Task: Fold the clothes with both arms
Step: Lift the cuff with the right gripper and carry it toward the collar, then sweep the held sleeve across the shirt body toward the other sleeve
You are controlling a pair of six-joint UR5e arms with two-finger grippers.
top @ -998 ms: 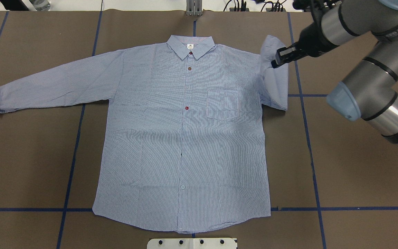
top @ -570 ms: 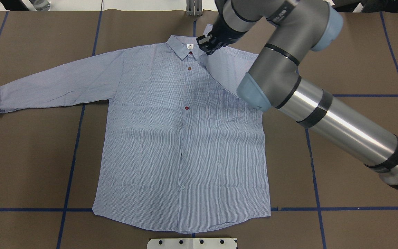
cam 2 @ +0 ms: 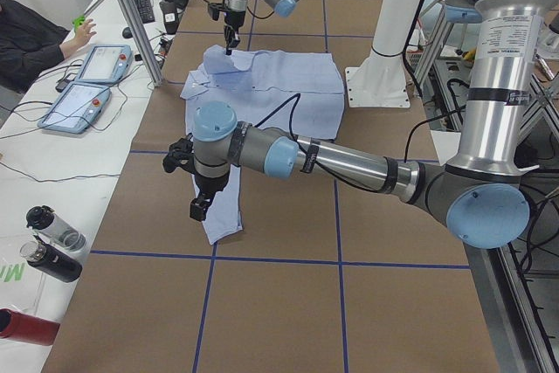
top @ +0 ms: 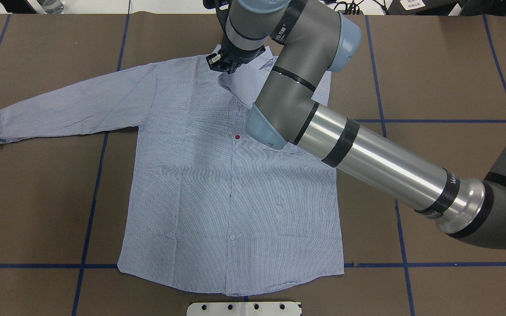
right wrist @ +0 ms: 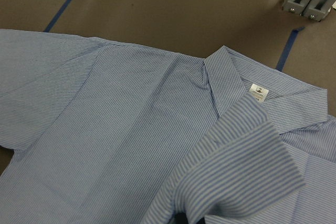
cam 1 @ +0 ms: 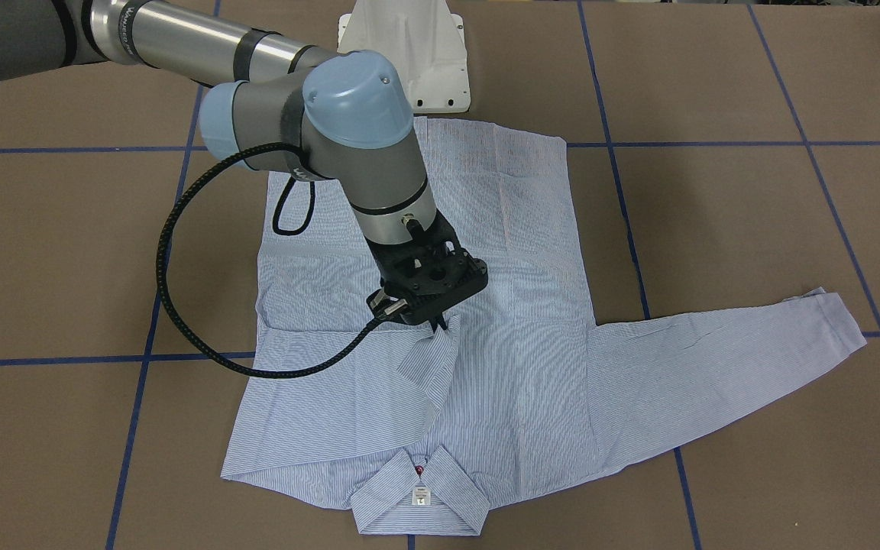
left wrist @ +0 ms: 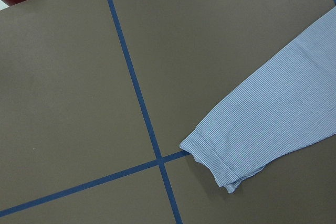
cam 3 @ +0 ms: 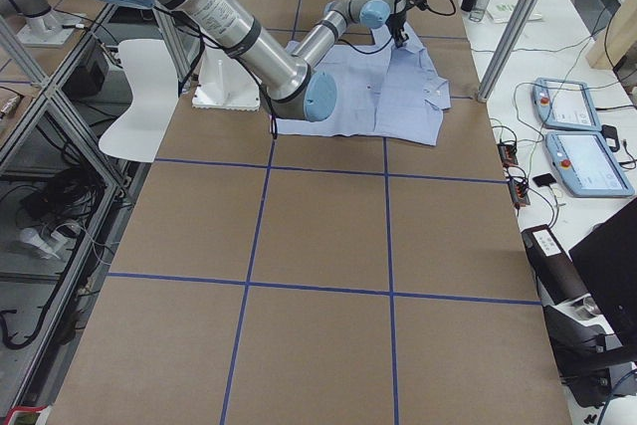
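The shirt (top: 218,188) lies flat on the table (top: 455,66) with its collar (cam 1: 418,489) on the side farthest from the robot's pedestal (cam 1: 409,61), and the hem lies between collar and pedestal. To the robot's left of the collar, the left sleeve (top: 73,105) stretches out over the table, its cuff (left wrist: 210,156) well apart from the collar, with the left gripper (cam 2: 199,209) near that cuff. From the robot's right of the collar, the right sleeve (cam 1: 425,367) is folded in over the chest, its end raised near the collar and pinched in the right gripper (cam 1: 436,322).
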